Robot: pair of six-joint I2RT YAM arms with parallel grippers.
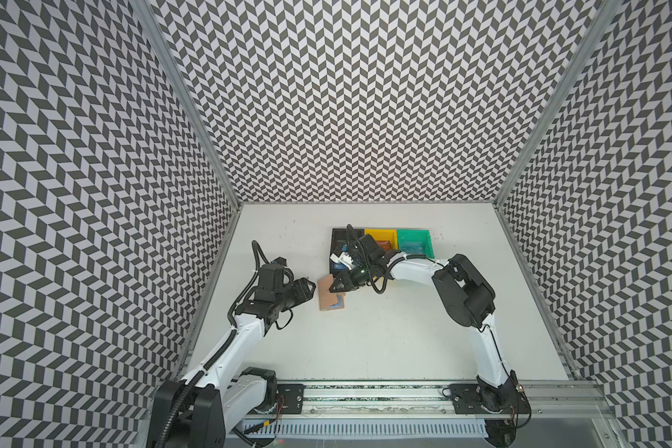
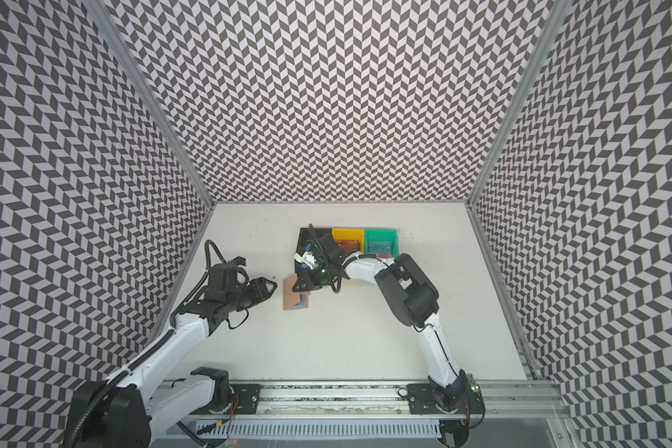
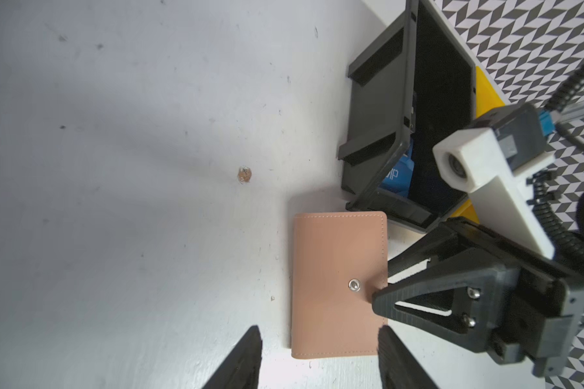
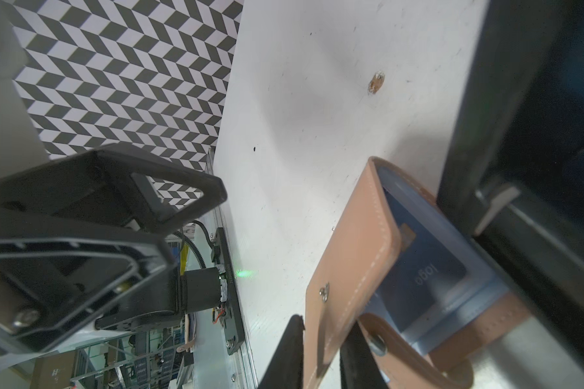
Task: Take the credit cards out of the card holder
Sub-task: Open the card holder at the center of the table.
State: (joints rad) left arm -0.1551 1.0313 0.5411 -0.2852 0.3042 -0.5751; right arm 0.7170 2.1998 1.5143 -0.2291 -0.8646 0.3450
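- In both top views the card holder (image 1: 326,300) (image 2: 289,298) lies on the white table (image 1: 365,341) (image 2: 346,341), just in front of the black bin (image 1: 337,236) (image 2: 305,234). It sits between the two arms.
- The yellow bin (image 1: 381,234) and the green bin (image 1: 414,234) stand in a row beside the black one. A red-orange card (image 1: 385,245) is in the yellow bin and a teal card (image 1: 410,245) in the green.
- The right tool (image 1: 332,289) (image 2: 296,288) is down on the holder. A strip of blue shows at the holder's edge beside it.
- The left tool (image 1: 310,289) (image 2: 272,287) is near the holder but apart from it.
- In the left wrist view the left tool (image 3: 319,329) has its jaws well apart and grips nothing.
- The holder's tan cover (image 3: 334,256) faces this camera, with its metal snap stud (image 3: 354,285) showing. The right tool (image 3: 383,283) meets the cover's edge beside the stud.
- A blue card (image 3: 397,173) leans inside the black bin (image 3: 375,111).
- In the right wrist view the right tool (image 4: 322,328) is nearly closed. Its jaws stand around the raised cover of the holder (image 4: 351,252), one finger on each side.
- Under the lifted cover a blue credit card (image 4: 425,262) printed "logo" sits inside a clear sleeve.
- The snap tab (image 4: 378,340) curls beside the inner finger.
- The left tool (image 4: 198,227) is a short way from the holder, its jaws apart.
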